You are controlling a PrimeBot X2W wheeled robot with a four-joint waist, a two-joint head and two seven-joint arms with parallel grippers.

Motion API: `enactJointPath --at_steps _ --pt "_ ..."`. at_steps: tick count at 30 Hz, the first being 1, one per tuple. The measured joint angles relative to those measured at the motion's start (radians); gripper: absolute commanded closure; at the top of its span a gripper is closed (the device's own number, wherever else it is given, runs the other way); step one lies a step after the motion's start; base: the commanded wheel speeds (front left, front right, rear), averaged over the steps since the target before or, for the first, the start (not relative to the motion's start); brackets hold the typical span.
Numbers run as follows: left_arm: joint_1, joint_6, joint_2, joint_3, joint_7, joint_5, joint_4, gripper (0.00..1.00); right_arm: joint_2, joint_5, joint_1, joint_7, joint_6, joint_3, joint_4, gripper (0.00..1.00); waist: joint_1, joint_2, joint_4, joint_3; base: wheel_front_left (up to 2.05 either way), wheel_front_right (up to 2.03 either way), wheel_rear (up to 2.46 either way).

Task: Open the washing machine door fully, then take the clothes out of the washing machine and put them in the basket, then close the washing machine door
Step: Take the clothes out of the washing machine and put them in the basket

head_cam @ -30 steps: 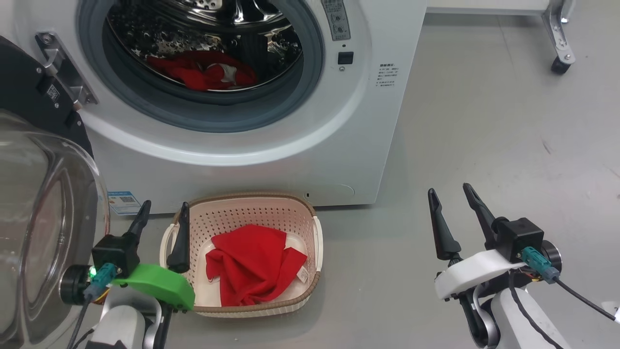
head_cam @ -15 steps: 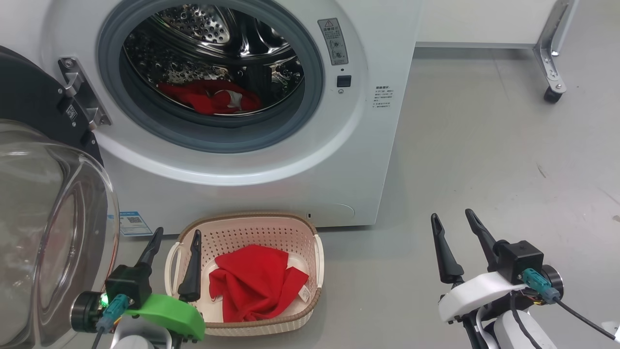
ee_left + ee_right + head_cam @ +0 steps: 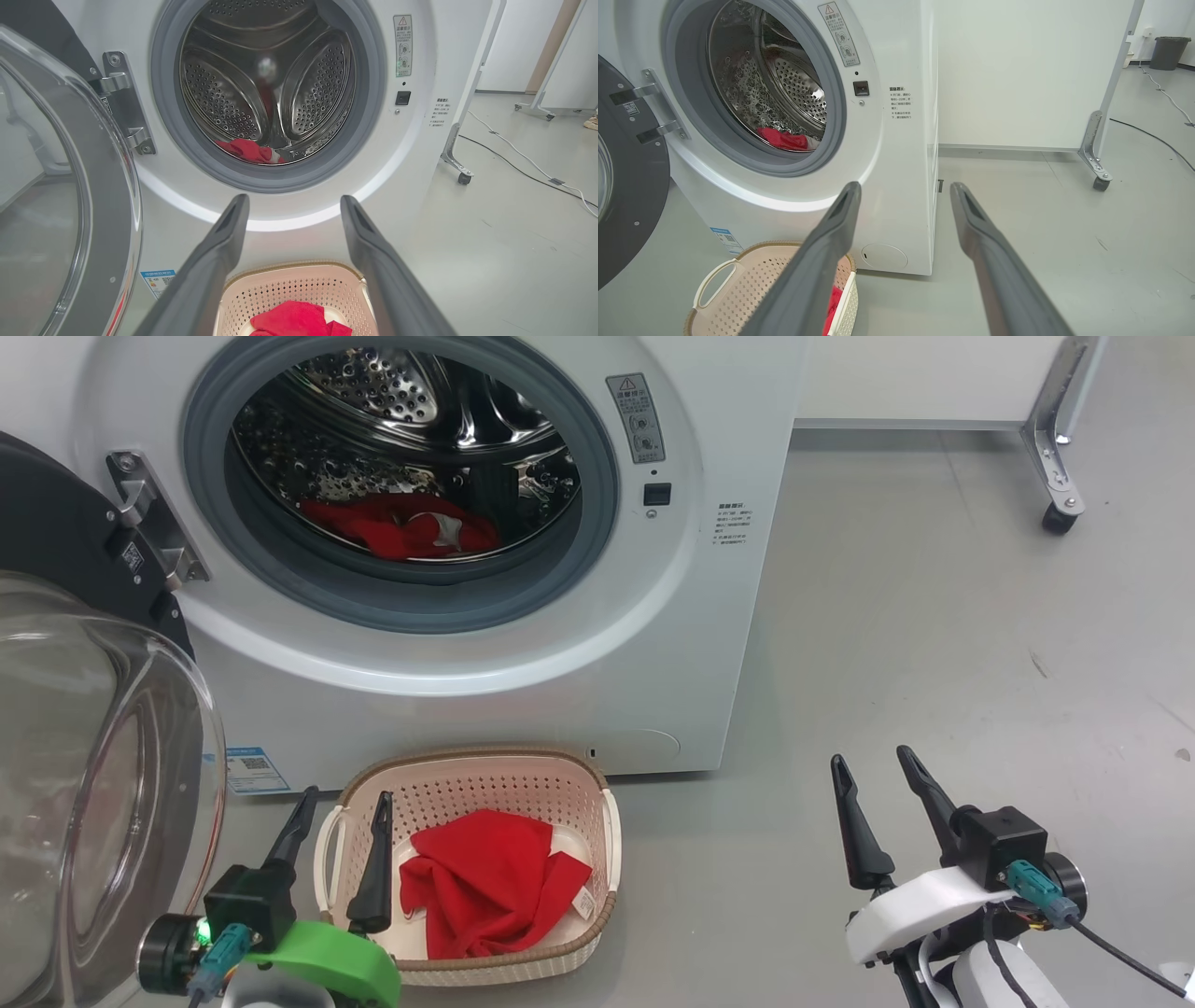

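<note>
Clothes [image 3: 401, 527] of bright red lie low inside the washing machine [image 3: 485, 709] drum. Another red garment [image 3: 485, 882] sits in the basket [image 3: 467, 758], on the floor just in front of the washing machine. The washing machine door [image 3: 56, 551] stands swung open beside the machine's mouth, on the robot's left. The left gripper [image 3: 345, 793] hovers at the basket's left handle, fingers spread and empty. The right gripper [image 3: 870, 756] hangs off the machine's front right corner, fingers apart, holding nothing.
</note>
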Motion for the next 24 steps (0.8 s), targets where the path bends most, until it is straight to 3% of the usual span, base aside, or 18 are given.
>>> enactJointPath --at_steps 24 --pt "-0.006 0.017 0.014 -0.026 0.083 0.023 -0.07 0.0 0.0 -0.033 -0.028 0.0 0.009 0.009 -0.054 0.0 0.0 0.0 -0.012 0.091 0.0 0.0 0.0"
